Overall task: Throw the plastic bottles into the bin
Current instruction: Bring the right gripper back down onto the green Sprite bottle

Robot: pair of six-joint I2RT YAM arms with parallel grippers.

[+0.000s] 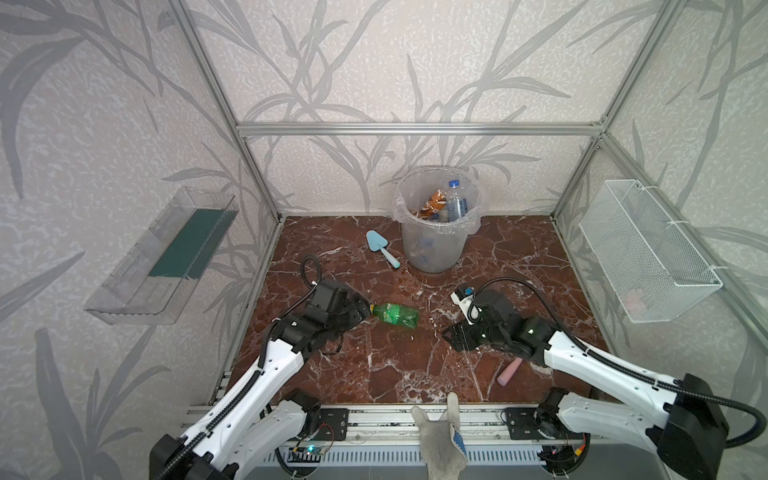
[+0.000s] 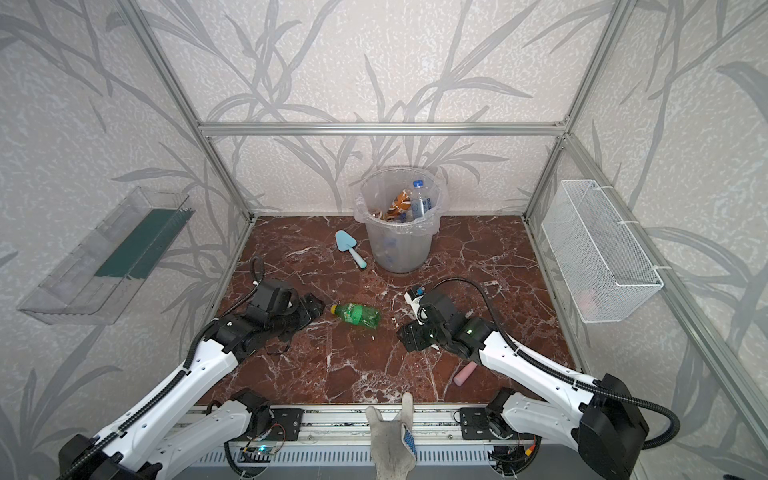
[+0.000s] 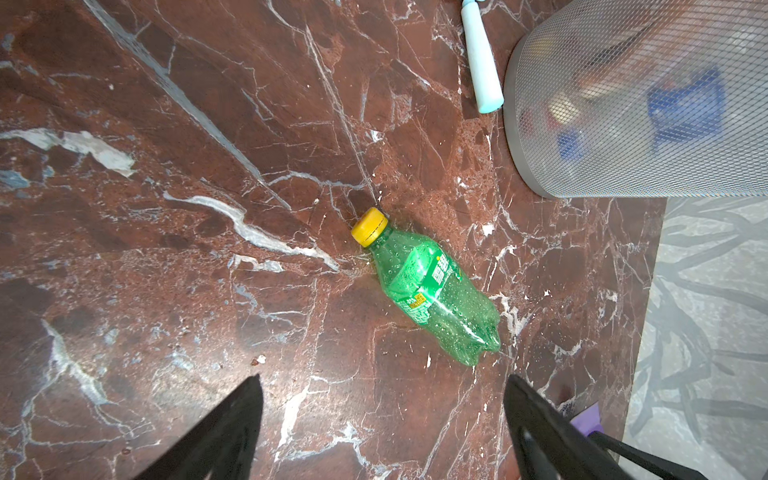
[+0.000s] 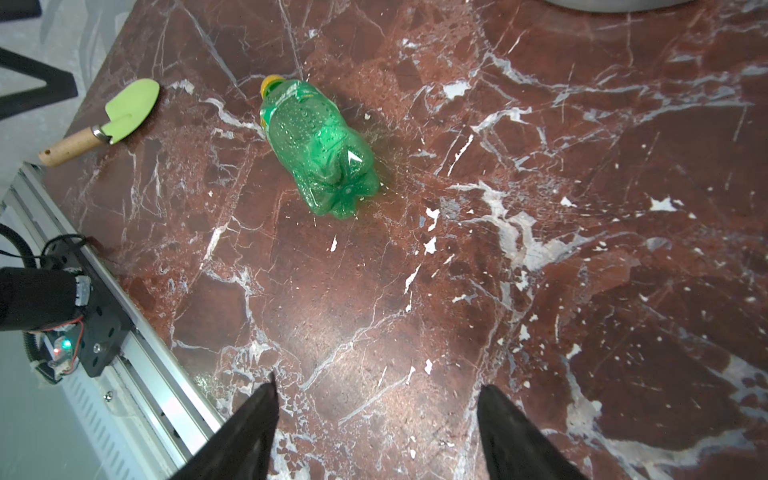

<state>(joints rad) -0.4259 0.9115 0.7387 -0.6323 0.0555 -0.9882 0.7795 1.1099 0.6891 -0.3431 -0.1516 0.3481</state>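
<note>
A green plastic bottle with a yellow cap [image 1: 395, 316] lies on its side in the middle of the red-brown marble worktop [image 1: 415, 365]. The round translucent grey bin [image 1: 436, 253] at the far edge holds several bottles. The left hand [image 1: 361, 311] by the cap and the right hand [image 4: 378, 390] beyond the base are both apart and empty. This looks like the reach for the green bottle. Next, one hand must straddle its body and close.

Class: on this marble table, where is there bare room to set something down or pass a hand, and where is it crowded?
Free: the strip between the green bottle and the front rail; the far right corner beside the bin. Crowded: the middle band, left end effector, green bottle, right end effector; also the trowel beside the bin.
</note>
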